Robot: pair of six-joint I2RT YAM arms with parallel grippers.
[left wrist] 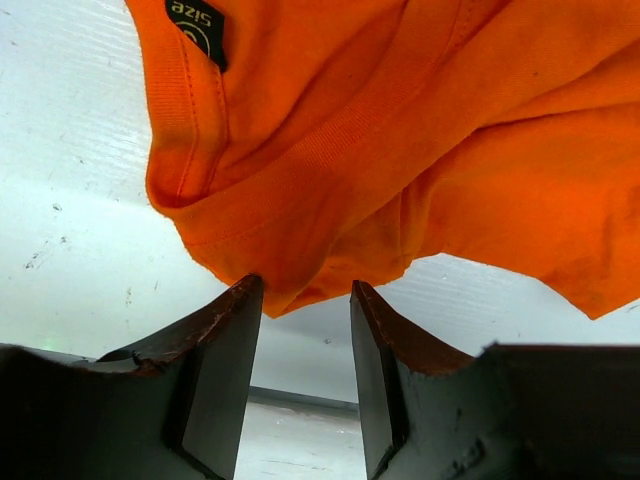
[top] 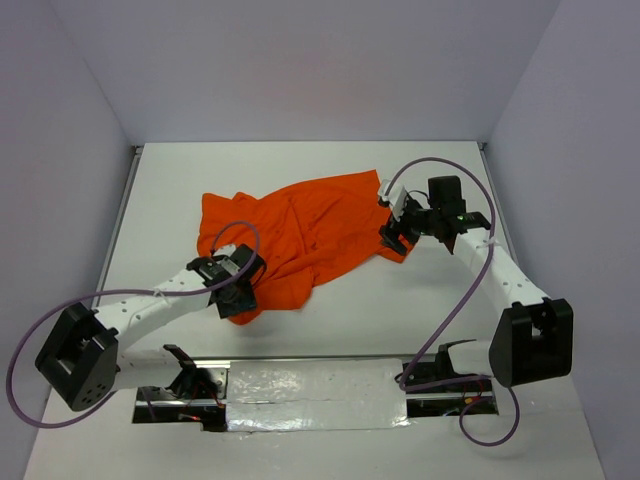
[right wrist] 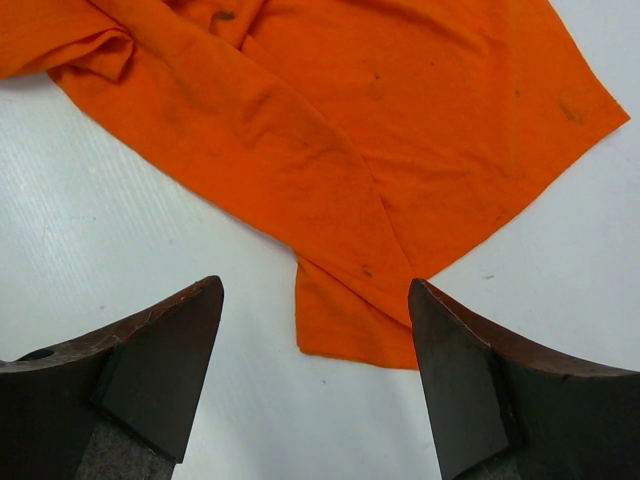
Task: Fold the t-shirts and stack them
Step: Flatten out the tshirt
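The orange t-shirt (top: pixel 305 235) lies crumpled and spread across the middle of the white table (top: pixel 180 200). My left gripper (top: pixel 237 296) is at its near left edge. In the left wrist view the collar with a black size label (left wrist: pixel 196 24) shows, and a fold of the t-shirt (left wrist: pixel 330 170) hangs right at the tips of the left gripper (left wrist: pixel 305 285), which is open with nothing between the jaws. My right gripper (top: pixel 393 238) is at the shirt's right edge. In the right wrist view the right gripper (right wrist: pixel 315 285) is wide open above a corner of the t-shirt (right wrist: pixel 350 320).
Grey walls close in the table on the left, back and right. A silvery taped strip (top: pixel 315 385) runs along the near edge between the arm bases. Purple cables (top: pixel 455 300) loop beside both arms.
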